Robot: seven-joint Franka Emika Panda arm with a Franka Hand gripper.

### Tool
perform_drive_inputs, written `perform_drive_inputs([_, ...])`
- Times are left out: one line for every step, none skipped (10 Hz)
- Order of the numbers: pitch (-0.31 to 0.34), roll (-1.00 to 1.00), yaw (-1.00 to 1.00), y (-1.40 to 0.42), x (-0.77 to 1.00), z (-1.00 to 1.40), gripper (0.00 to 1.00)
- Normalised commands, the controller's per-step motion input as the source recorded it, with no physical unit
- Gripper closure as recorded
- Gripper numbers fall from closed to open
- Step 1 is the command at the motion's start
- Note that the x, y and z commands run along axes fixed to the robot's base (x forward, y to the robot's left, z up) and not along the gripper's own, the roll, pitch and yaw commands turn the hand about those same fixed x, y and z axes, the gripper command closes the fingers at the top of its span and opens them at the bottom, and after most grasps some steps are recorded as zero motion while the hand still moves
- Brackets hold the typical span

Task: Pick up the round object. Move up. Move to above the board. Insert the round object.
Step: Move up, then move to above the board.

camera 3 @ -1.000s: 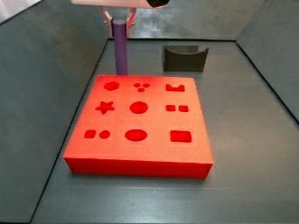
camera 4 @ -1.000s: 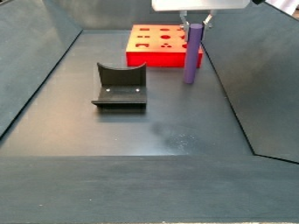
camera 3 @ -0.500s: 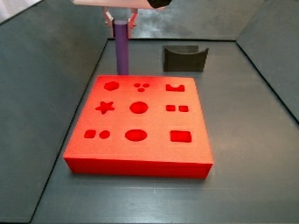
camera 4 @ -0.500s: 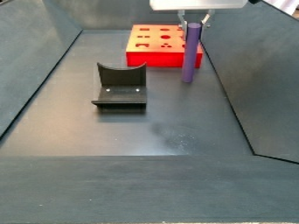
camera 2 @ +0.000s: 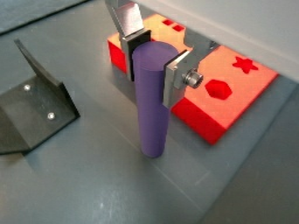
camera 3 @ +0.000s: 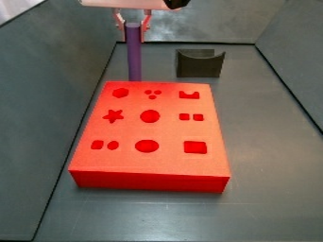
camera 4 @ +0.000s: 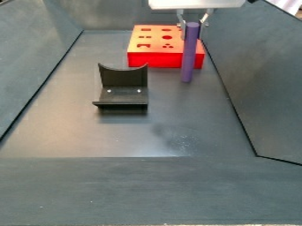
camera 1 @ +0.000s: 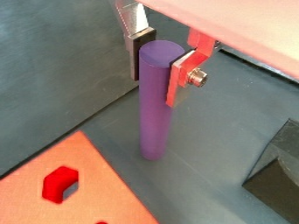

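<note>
The round object, a tall purple peg, hangs upright just beyond the far left corner of the red board. My gripper is shut on its top end. In both wrist views the silver fingers clamp the peg from both sides, with my gripper at its top. The peg's lower end is close to the grey floor; I cannot tell whether it touches. The board also shows in the wrist views and in a side view, right beside the peg under my gripper.
The dark fixture stands on the floor beyond the board's far right corner, and shows in the views. Sloping grey walls close in the floor on all sides.
My gripper has carried the peg a little sideways toward the board. It stays shut on the peg.
</note>
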Motion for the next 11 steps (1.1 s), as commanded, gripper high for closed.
perform_drive_inputs([0.018, 0.00, -0.04, 0.07, -0.06, 0.81, 1.00])
perform_drive_inputs([0.022, 0.00, -0.04, 0.07, -0.08, 0.75, 1.00])
perform_drive_inputs([0.009, -0.01, -0.04, 0.04, -0.06, 0.53, 1.00])
perform_drive_inputs([0.011, -0.01, -0.04, 0.03, -0.04, 0.42, 1.00])
perform_drive_inputs([0.028, -0.02, -0.04, 0.02, -0.02, 0.18, 1.00])
perform_drive_inputs([0.291, 0.37, 0.06, 0.00, -0.07, 1.00, 1.00])
perform_drive_inputs([0.292, 0.36, 0.06, 0.00, -0.07, 1.00, 1.00])
perform_drive_inputs([0.256, 0.35, 0.06, 0.00, -0.06, 1.00, 1.00])
perform_drive_inputs([0.158, 0.25, 0.06, -0.02, -0.03, 1.00, 1.00])
perform_drive_inputs([0.124, 0.20, 0.06, -0.02, -0.02, 0.96, 1.00])
perform_drive_inputs([0.081, 0.14, 0.05, 0.00, -0.01, 0.72, 1.00])
